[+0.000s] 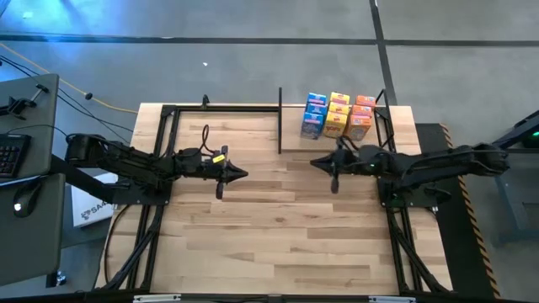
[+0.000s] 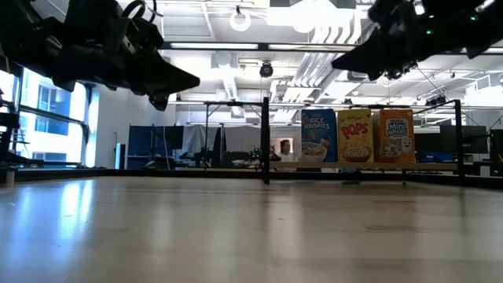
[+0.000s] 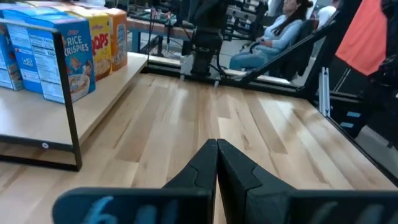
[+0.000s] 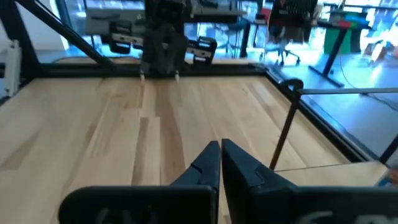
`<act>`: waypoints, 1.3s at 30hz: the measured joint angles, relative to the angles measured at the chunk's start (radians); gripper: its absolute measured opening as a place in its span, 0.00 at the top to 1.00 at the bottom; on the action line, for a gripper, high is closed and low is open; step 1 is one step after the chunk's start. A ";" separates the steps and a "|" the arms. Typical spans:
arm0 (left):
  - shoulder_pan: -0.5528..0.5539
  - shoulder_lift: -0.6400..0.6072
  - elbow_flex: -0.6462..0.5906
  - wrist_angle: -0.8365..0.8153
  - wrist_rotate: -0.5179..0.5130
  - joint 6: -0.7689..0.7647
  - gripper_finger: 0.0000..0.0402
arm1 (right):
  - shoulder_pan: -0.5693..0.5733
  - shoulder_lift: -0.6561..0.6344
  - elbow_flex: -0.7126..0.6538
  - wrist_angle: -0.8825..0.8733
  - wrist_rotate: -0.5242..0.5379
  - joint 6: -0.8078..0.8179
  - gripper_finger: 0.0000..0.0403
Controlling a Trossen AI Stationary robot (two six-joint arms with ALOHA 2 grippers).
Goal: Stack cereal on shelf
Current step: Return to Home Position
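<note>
Overhead, cereal boxes (image 1: 338,115) sit on shelf (image 1: 291,130), bench's far-right corner; wrist views show left gripper (image 3: 217,144) and right gripper (image 4: 220,145) jaws pressed together.

I'm standing in a robotics lab set in an open-plan office hall. Bare ducts (image 2: 314,72) and ceiling lights (image 2: 240,19) run overhead, a keyboard (image 1: 8,156) lies at far left, and a person (image 3: 283,28) sits at upper right beyond the plank tabletop (image 3: 217,115).

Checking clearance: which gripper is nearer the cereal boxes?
Right. The right gripper hovers by the front edge of the shelf, close to the cereal boxes; the left gripper hovers over the table, beyond the shelf's far end.
</note>
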 joint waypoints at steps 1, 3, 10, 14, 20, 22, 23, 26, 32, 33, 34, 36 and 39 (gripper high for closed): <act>0.000 -0.005 -0.001 0.002 0.000 0.000 0.99 | 0.003 -0.028 -0.017 0.002 -0.004 -0.001 1.00; 0.002 -0.019 -0.001 0.004 0.000 0.000 0.99 | 0.007 -0.081 -0.046 0.003 -0.013 -0.001 1.00; 0.023 -0.102 -0.040 0.011 0.034 0.000 0.99 | 0.017 -0.291 -0.168 0.036 -0.046 -0.023 1.00; 0.053 -0.202 -0.104 0.008 0.034 -0.019 0.99 | 0.017 -0.417 -0.245 0.077 -0.056 -0.036 1.00; 0.097 -0.372 -0.193 -0.039 0.021 -0.036 0.99 | 0.016 -0.613 -0.306 0.020 -0.043 -0.055 1.00; 0.107 -0.423 -0.218 -0.056 0.017 -0.036 0.99 | 0.016 -0.679 -0.310 -0.034 -0.012 -0.060 1.00; 0.113 -0.446 -0.230 -0.075 0.011 -0.036 0.99 | 0.016 -0.709 -0.310 -0.064 0.005 -0.059 1.00; 0.129 -0.523 -0.229 -0.185 -0.008 -0.037 0.99 | 0.016 -0.796 -0.311 -0.140 0.039 -0.059 1.00; 0.148 -0.651 -0.228 -0.337 -0.060 -0.011 0.99 | 0.016 -0.921 -0.319 -0.257 0.082 -0.039 1.00; 0.149 -0.671 -0.228 -0.360 -0.071 -0.010 0.99 | 0.014 -0.920 -0.323 -0.253 0.083 -0.034 1.00; 0.150 -0.692 -0.228 -0.383 -0.081 -0.010 0.99 | 0.009 -0.918 -0.331 -0.252 0.083 -0.027 1.00; 0.150 -0.733 -0.228 -0.403 -0.089 -0.005 0.99 | -0.008 -0.918 -0.355 -0.239 0.082 -0.002 1.00; 0.149 -0.807 -0.228 -0.454 -0.091 0.026 0.99 | -0.048 -0.914 -0.375 -0.251 0.073 0.033 1.00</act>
